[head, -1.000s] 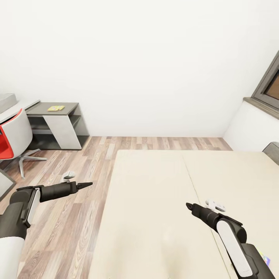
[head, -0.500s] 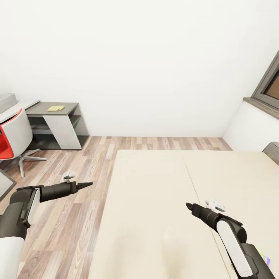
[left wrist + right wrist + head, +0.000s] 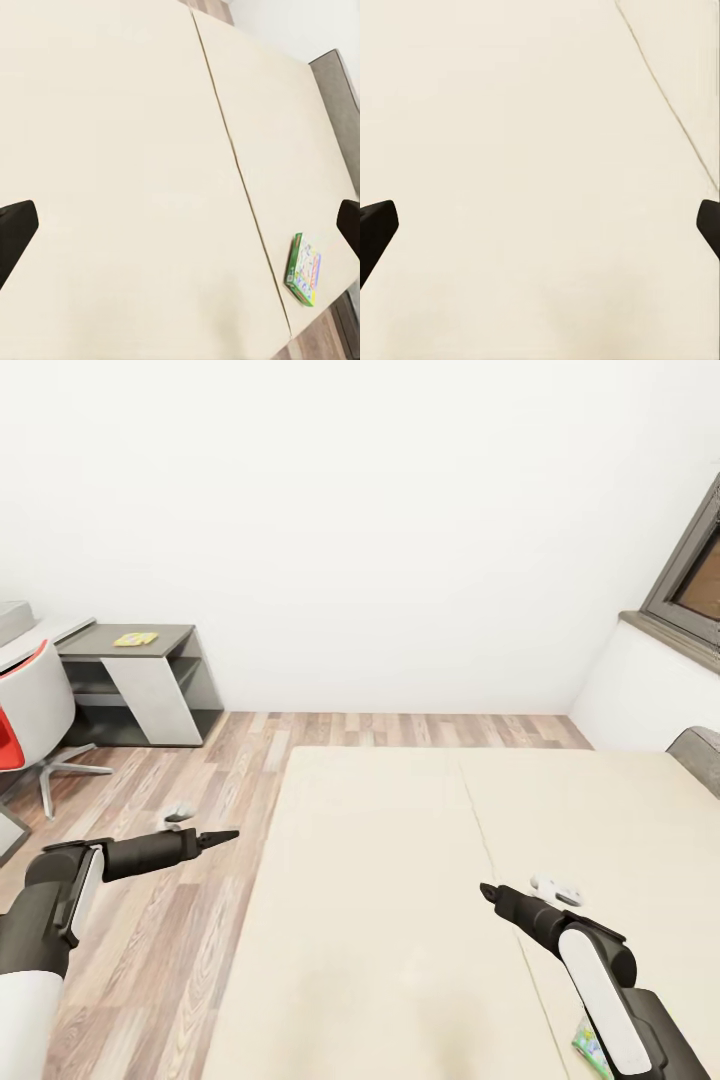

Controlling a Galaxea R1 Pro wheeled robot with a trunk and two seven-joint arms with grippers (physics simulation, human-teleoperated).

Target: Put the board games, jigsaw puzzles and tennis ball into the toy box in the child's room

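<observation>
**Both claws spread above the bed, one board game at its near edge**

In the head view the bed (image 3: 400, 880) takes up the lower middle and right, two cream mattresses side by side with a seam between them; the grey headboard (image 3: 700, 752) shows at the right edge, under a dark-framed window (image 3: 690, 575); the left claw (image 3: 222, 836) hangs above the bed but shows against the wood-plank floor (image 3: 200, 920) just beside the bed's left edge; the right claw (image 3: 488, 892) hangs above the mattresses near the seam; both wrist views show the dark fingertips (image 3: 15, 229) far apart at opposite edges of the picture, so each claw is spread wide and holds nothing.

A board game (image 3: 304, 268), with a green edge and a busy colourful lid, lies flat on the mattress close to its corner, seen in the left wrist view; in the head view a corner of it peeps out beside the right forearm at the bottom.

Against the far white wall at the left stands the desk (image 3: 150, 685), well apart from the bed; a small yellow flat thing (image 3: 134, 639) lies on its dark top, too small to identify; a red and white chair (image 3: 30, 710) stands near it.
</observation>
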